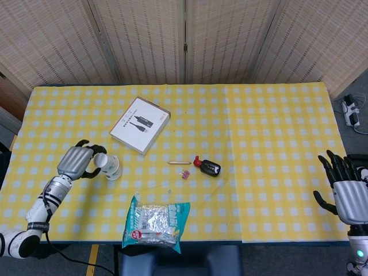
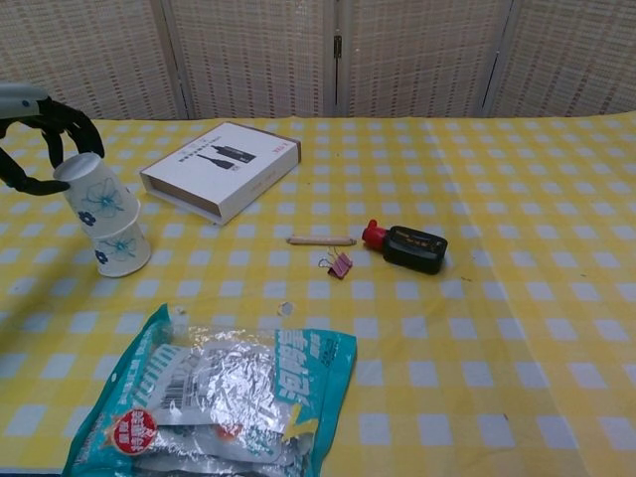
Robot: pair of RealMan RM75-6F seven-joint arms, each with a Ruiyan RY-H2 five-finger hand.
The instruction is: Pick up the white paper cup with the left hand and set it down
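Note:
The white paper cup (image 1: 108, 166) (image 2: 105, 221) with blue flowers stands mouth-down near the table's left edge. Its wide rim is over a second white cup below it and it leans slightly. My left hand (image 1: 76, 161) (image 2: 38, 121) curls around the cup's narrow upper end and still grips it. In the chest view only the dark fingers (image 2: 81, 123) and a grey part of the hand show at the frame's left edge. My right hand (image 1: 348, 193) hangs off the table's right edge with fingers spread and nothing in it; the chest view does not show it.
A white flat box (image 1: 141, 125) (image 2: 221, 169) lies behind the cup to the right. A wooden stick (image 1: 179, 163), a pink binder clip (image 1: 186, 174) and a small black bottle with a red cap (image 1: 207, 167) lie mid-table. A teal snack bag (image 1: 155, 224) lies at the front edge.

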